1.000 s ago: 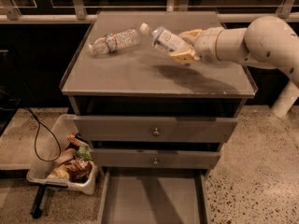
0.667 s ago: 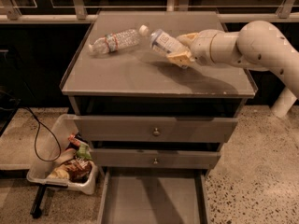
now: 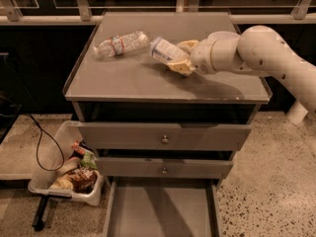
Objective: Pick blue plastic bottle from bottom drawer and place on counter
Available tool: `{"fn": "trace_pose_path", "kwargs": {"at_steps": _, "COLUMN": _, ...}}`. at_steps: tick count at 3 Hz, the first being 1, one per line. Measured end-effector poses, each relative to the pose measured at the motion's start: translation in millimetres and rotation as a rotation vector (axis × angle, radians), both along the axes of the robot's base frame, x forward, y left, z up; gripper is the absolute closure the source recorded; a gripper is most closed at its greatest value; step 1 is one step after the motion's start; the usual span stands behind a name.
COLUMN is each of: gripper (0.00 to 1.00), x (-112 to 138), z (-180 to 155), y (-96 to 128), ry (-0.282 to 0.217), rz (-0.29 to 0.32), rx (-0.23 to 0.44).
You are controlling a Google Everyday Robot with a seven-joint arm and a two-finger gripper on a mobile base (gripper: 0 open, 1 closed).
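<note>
The blue plastic bottle [image 3: 167,52], pale and translucent with a white label, is held tilted just above the counter [image 3: 133,80], near its middle. My gripper [image 3: 183,57] reaches in from the right on a white arm and is shut on the bottle's lower end, its cream fingers [image 3: 181,67] around it. The bottom drawer [image 3: 160,212] stands pulled open below, its flat grey inside bare.
A clear crinkled water bottle [image 3: 121,42] with a coloured label band lies on the counter's back left. Two upper drawers with small round knobs [image 3: 164,139] are slightly ajar. A white bin [image 3: 66,174] of snack packets and a black cable sit on the floor at left.
My gripper has carried the blue bottle a little to the left and lower over the counter. The clear water bottle has not moved.
</note>
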State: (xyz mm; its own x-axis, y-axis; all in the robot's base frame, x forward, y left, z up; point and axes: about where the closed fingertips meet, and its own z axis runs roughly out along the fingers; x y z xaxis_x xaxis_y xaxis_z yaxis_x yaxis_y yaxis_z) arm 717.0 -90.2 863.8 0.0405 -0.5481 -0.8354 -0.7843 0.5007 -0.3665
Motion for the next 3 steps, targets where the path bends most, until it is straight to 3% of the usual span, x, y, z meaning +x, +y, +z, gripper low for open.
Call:
{"fn": "trace_pose_path", "kwargs": {"at_steps": 1, "gripper": 0.83, "x": 0.0, "z": 0.1, "y": 0.1, "ry": 0.000, "rz": 0.000, "rx": 0.000}}
{"fn": "trace_pose_path", "kwargs": {"at_steps": 3, "gripper": 0.36, "x": 0.0, "z": 0.0, "y": 0.2, "ry": 0.000, "rz": 0.000, "rx": 0.000}}
